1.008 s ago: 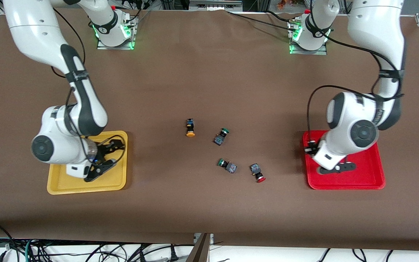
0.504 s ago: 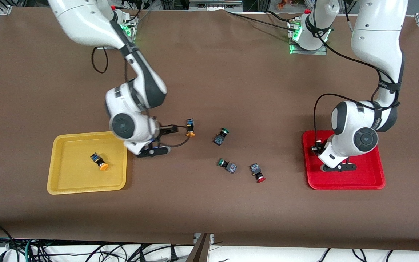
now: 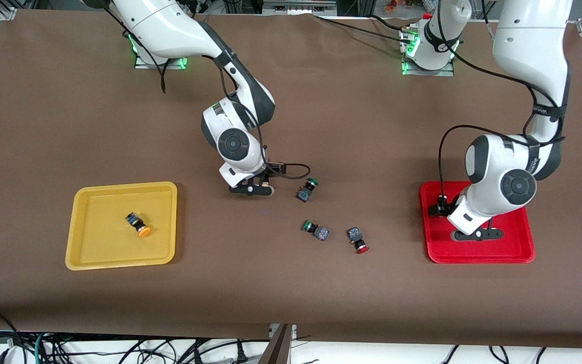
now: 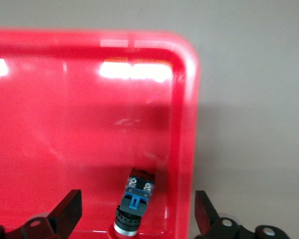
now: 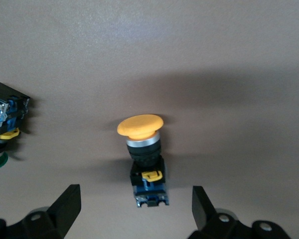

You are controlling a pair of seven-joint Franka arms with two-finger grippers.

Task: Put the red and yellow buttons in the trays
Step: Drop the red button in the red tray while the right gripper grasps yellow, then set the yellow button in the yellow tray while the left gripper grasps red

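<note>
Brown cloth-covered worktop (image 3: 291,283). Shallow yellow plastic tray (image 3: 89,260) with raised rim sits toward the right arm's end, nearer the front-camera edge than mid-worktop. One push-button switch with orange-yellow cap (image 3: 138,225) lies on its side in that tray, near the middle.

Right gripper (image 3: 256,189) is low over the worktop centre, fingers spread wide. The right wrist view shows a second orange-yellow-capped switch (image 5: 144,154) lying on the cloth between the two fingertips (image 5: 65,206), touching neither. In the front view this switch is almost wholly hidden under the gripper.

Shallow red plastic tray (image 3: 516,253) sits toward the left arm's end. Left gripper (image 3: 475,236) hangs over it, fingers spread. The left wrist view shows a switch with black barrel and blue-grey base (image 4: 135,201) lying in the red tray (image 4: 65,124) against the inner wall near a rounded corner; its cap is cut off at the frame edge.

Loose on the mid-worktop: a green-capped switch (image 3: 307,189) just beside the right gripper, another green-capped switch (image 3: 316,230) nearer the front camera, and a red-capped switch (image 3: 357,239) near it, toward the red tray.
</note>
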